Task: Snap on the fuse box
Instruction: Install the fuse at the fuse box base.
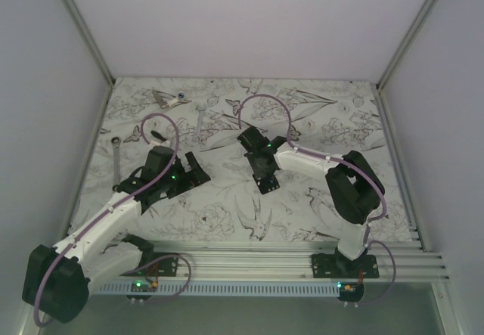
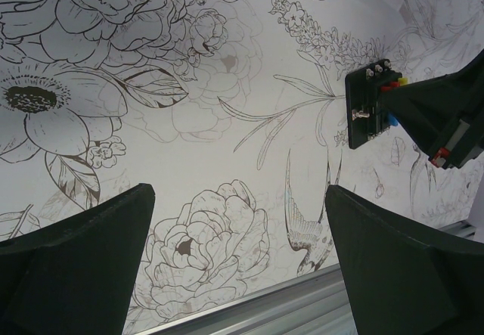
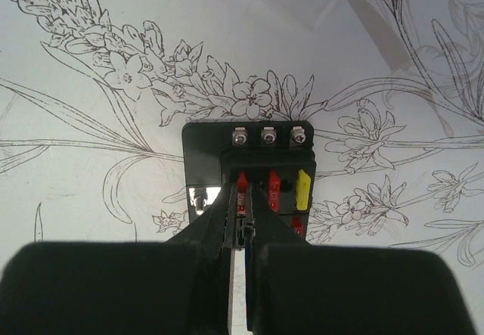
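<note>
The right claw (image 3: 243,215) has its two fingers brought together, tips down on the near part of the fuse box (image 3: 200,142). We cannot tell whether anything thin is nipped between them. We count one fuse box, a flat black square lying on the flower-patterned table (image 1: 227,218), a little right of the middle. In the right wrist view it shows three screws (image 3: 268,134) in a row along its far edge. Nearer than those we see three red fuses (image 3: 274,191) and one yellow fuse (image 3: 303,187), partly hidden by the fingers. The left wrist view also shows a blue spot on the box, though it is too small for us to say more.

The left claw (image 2: 238,191) is spread wide with nothing between its two fingers. It hangs over bare table to the left of the fuse box and apart from it.

On the far left of the table we count one wrench (image 1: 116,159) near the left wall. Two more metal pieces (image 1: 168,98) lie farther back, too small to name.
</note>
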`<state>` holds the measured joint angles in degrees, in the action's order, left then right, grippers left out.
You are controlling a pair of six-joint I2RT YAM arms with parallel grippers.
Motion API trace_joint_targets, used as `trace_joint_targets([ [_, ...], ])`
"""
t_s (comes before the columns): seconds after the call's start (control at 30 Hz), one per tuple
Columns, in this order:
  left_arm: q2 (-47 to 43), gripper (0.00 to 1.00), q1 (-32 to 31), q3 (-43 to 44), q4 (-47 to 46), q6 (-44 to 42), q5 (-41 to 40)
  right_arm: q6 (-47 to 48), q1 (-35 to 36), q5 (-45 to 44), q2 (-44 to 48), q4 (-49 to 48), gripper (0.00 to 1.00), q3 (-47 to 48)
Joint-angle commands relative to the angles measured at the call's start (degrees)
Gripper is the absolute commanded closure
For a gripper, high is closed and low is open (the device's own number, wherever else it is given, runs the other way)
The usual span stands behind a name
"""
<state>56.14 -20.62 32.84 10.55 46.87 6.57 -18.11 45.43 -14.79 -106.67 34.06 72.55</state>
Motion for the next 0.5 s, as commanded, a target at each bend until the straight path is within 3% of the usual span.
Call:
trace_joint_targets([
  [0.0,-0.37,0.00,0.28,0.48,1.47,0.06,0.87,-2.45,-2.22,4.81,-3.01,-0.44,1.00,-2.75],
  [0.47,0.11,0.00,0.30,0.12,1.58,0.19,0.58,-4.33,-3.60,-2.05,-9.54,4.42,1.00,-5.58],
])
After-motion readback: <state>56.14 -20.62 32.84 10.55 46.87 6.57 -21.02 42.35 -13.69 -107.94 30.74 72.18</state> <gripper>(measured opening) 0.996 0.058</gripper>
